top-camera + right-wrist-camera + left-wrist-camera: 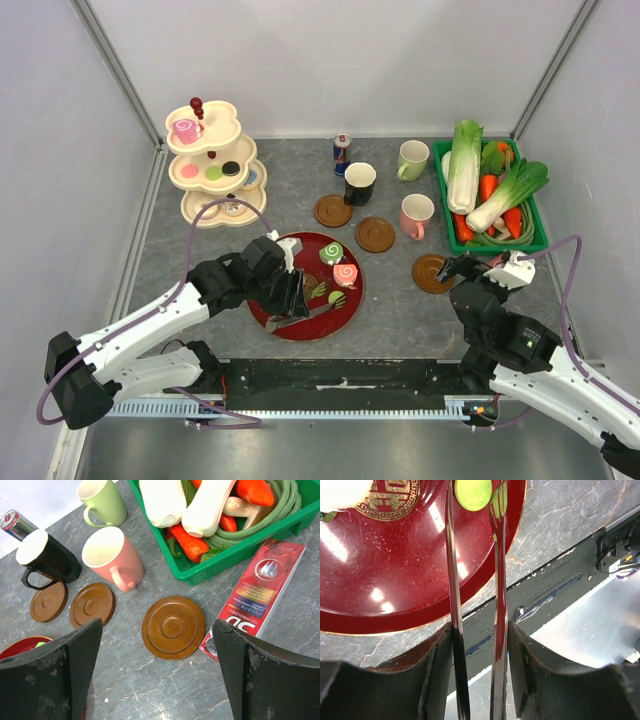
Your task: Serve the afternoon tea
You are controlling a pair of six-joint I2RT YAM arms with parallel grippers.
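Observation:
My left gripper (293, 295) holds a pair of shiny metal tongs (454, 580), over the red plate (300, 335). In the left wrist view a green macaron (473, 494) lies between the tong tips on the plate (395, 580). A green swirl roll (331, 253) and a pink swirl roll (345, 273) are also on the plate. The black mug (359, 183), pale green mug (413, 160) and pink mug (416, 215) stand behind. My right gripper (157, 630) is open and empty above a wooden coaster (173, 627).
A cream tiered stand (213, 165) with several pastries stands at the back left. Two more coasters (333, 210) (375, 234) lie by the mugs. A drink can (342, 154) stands behind them. A green crate (443, 190) of toy vegetables and a red box (260, 592) are at the right.

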